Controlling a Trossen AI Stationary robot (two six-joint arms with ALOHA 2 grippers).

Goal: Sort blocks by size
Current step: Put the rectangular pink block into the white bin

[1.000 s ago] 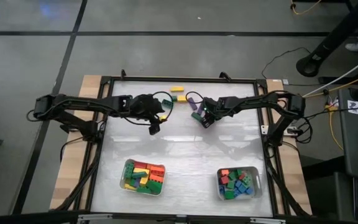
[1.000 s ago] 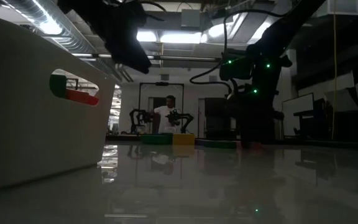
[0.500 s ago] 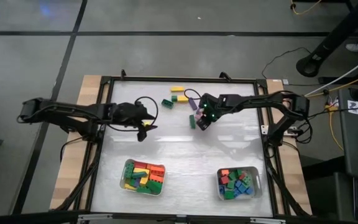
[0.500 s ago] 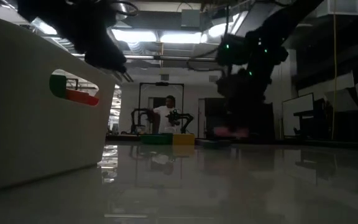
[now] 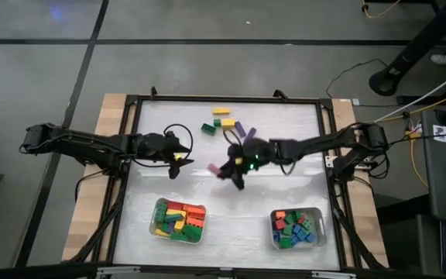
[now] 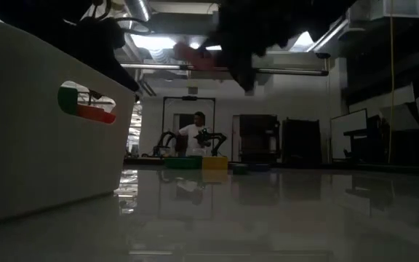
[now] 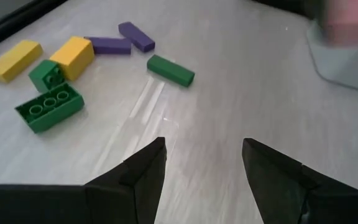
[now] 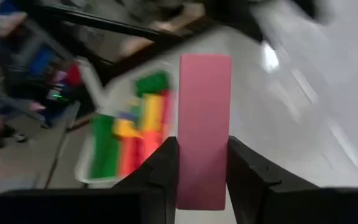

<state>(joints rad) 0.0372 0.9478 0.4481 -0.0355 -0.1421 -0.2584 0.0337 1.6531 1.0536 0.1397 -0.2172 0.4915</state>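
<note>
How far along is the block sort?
Mostly done: both trays, left and right, hold many blocks. In hand: the right end effector grips a long pink block over mid-table. Left: a few loose blocks at the far edge. The left end effector is open.

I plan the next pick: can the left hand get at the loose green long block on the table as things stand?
Probably not just now. The left hand is open and empty, and bare table lies between it and the green long block. But the right hand, holding a pink block, is over mid-table, with its arm above the green block.
</note>
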